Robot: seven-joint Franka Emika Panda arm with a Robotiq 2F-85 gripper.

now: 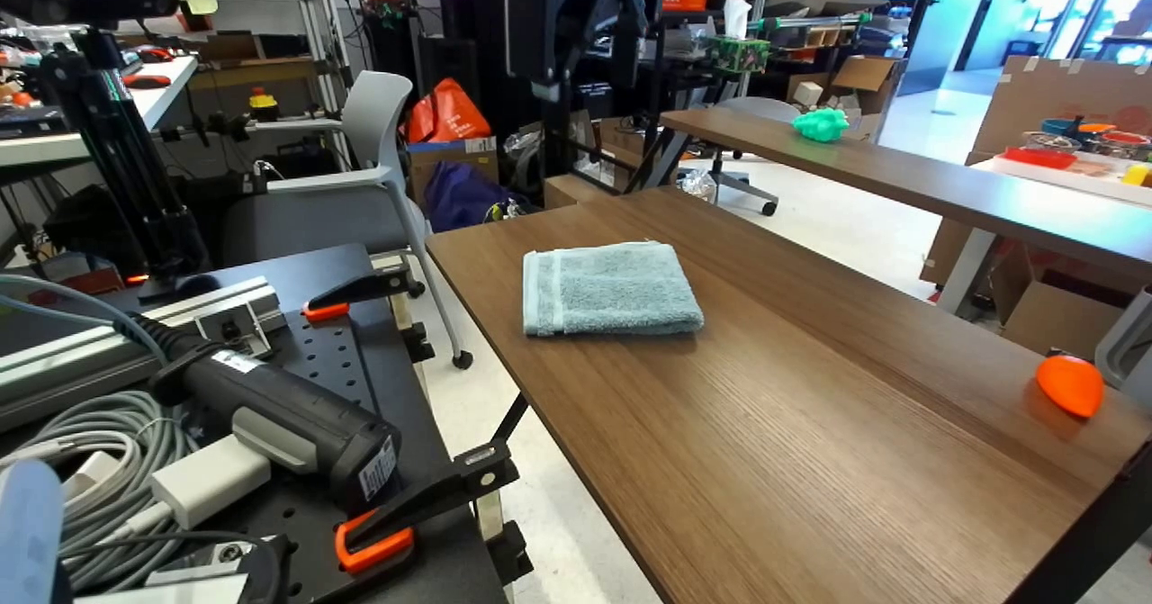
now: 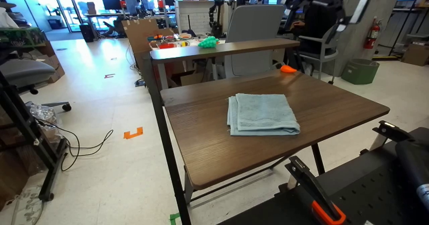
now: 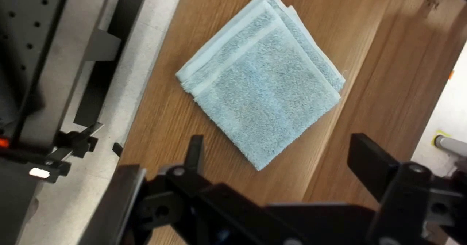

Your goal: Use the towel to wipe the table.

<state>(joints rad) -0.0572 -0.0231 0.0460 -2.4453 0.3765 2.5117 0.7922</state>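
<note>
We are holding our fingers (image 3: 370,159) spread wide; below them, the folded towel (image 3: 266,88) is lying on the desk (image 3: 335,22), well apart from both.

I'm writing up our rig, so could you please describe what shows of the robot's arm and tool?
The tool is mostly black, with two blocky fingers, jointed linkage bars and round grey pivot heads. In an exterior view, pale silvery strips show on it. I can make out no cable or lettering, and nothing of the arm.
</note>
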